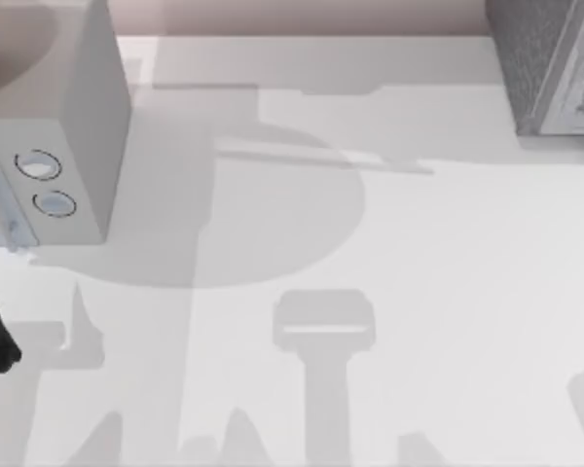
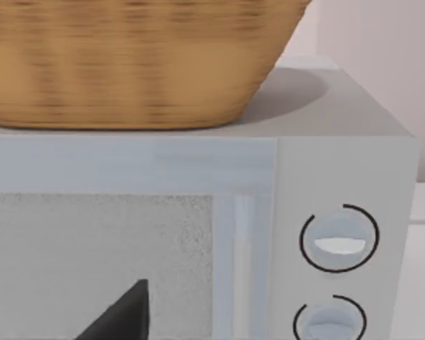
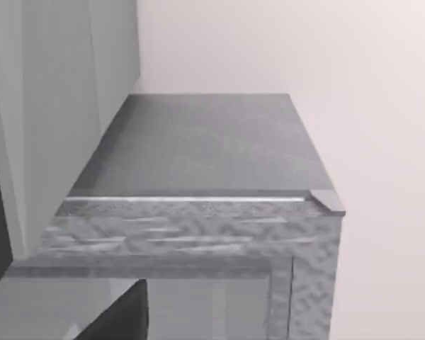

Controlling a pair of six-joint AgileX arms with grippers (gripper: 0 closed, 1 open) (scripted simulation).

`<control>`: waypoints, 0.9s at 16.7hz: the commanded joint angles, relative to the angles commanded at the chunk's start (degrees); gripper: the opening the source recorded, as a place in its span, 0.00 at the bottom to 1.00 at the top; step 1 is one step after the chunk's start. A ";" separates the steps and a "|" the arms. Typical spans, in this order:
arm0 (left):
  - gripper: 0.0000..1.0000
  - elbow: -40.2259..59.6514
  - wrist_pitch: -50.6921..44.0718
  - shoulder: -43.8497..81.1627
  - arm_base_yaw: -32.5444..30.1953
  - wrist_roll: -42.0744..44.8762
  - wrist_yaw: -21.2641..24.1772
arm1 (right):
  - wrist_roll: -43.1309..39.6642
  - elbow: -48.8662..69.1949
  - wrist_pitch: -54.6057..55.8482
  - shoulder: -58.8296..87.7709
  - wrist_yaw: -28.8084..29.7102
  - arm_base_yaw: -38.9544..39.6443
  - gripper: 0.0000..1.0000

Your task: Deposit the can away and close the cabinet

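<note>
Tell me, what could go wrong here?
1. The left gripper is right in front of the microwave. A nudge forward could bump it and maybe shake the basket on top.
2. The right gripper hangs close to the cabinet, near its top edge. Moving in carelessly, it might knock that edge.

White table (image 1: 389, 292), broad bare surface with soft grey shadows across it. Pale grey box-shaped microwave (image 1: 73, 126) at the table's left side; two round dials (image 1: 37, 165) stacked on its front panel, speckled door window (image 2: 99, 262) beside them. Tan woven wicker basket (image 2: 134, 64) sits on the microwave's top. Grey mottled-metal cabinet (image 1: 550, 68) at the far right corner.
</note>
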 joint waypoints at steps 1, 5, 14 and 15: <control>1.00 0.00 0.00 0.00 0.00 0.00 0.00 | -0.01 0.50 -0.51 -0.15 0.02 0.04 1.00; 1.00 0.00 0.00 0.00 0.00 0.00 0.00 | 0.00 0.58 -0.34 -0.06 -0.04 -0.19 1.00; 1.00 0.00 0.00 0.00 0.00 0.00 0.00 | 0.42 1.52 -2.20 1.32 20.24 20.20 1.00; 1.00 0.00 0.00 0.00 0.00 0.00 0.00 | 0.44 1.62 -2.47 1.39 24.99 24.92 1.00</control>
